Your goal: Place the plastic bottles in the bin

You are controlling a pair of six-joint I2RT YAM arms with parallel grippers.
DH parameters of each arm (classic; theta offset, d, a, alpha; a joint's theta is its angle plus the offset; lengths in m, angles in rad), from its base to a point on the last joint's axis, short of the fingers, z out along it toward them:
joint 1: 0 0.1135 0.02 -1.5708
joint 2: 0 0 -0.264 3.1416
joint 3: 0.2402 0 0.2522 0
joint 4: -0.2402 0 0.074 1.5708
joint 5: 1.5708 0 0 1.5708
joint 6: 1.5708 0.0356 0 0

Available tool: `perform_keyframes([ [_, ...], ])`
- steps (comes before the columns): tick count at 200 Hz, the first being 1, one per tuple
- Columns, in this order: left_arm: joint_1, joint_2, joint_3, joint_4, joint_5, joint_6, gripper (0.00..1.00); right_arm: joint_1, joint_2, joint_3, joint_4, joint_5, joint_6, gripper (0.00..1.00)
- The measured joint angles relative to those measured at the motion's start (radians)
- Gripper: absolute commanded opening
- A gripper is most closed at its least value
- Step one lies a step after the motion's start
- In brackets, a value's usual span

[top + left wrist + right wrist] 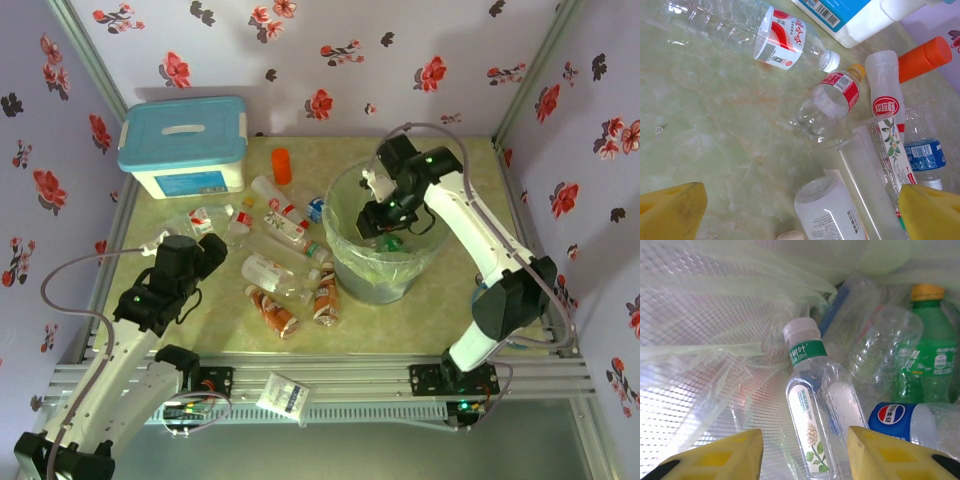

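Plastic bottles (268, 270) lie scattered mid-frame, left of bin (375, 285). Left gripper (800, 212) gapes wide. Right gripper (802, 455), inside bin, parted, empty.

The plastic bottles (832, 97) look clear and glossy, the pale green bag liner (715, 315) is thin crinkled film, and the table (715, 125) is smooth, polished, marble-like.
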Motion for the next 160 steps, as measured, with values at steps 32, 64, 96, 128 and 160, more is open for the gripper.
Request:
perform_keyframes([
  [32, -0.002, 0.028, 0.0, 0.0, 0.007, -0.002, 0.97, 0.0, -0.065, -0.043, 0.063, 0.028, 0.031, 0.52],
  [64, -0.058, 0.074, -0.021, -0.01, 0.039, -0.032, 0.98, -0.009, -0.19, -0.042, 0.183, 0.141, 0.076, 0.62],
  [96, -0.138, 0.072, -0.075, -0.015, 0.079, -0.118, 0.96, -0.018, -0.288, -0.078, 0.351, 0.246, 0.128, 0.76],
  [128, -0.259, 0.036, -0.149, 0.006, 0.165, -0.273, 0.96, -0.036, -0.307, -0.09, 0.446, 0.293, 0.161, 0.8],
  [160, -0.444, 0.015, -0.228, 0.096, 0.205, -0.453, 0.95, -0.045, -0.297, -0.091, 0.479, 0.311, 0.161, 0.81],
])
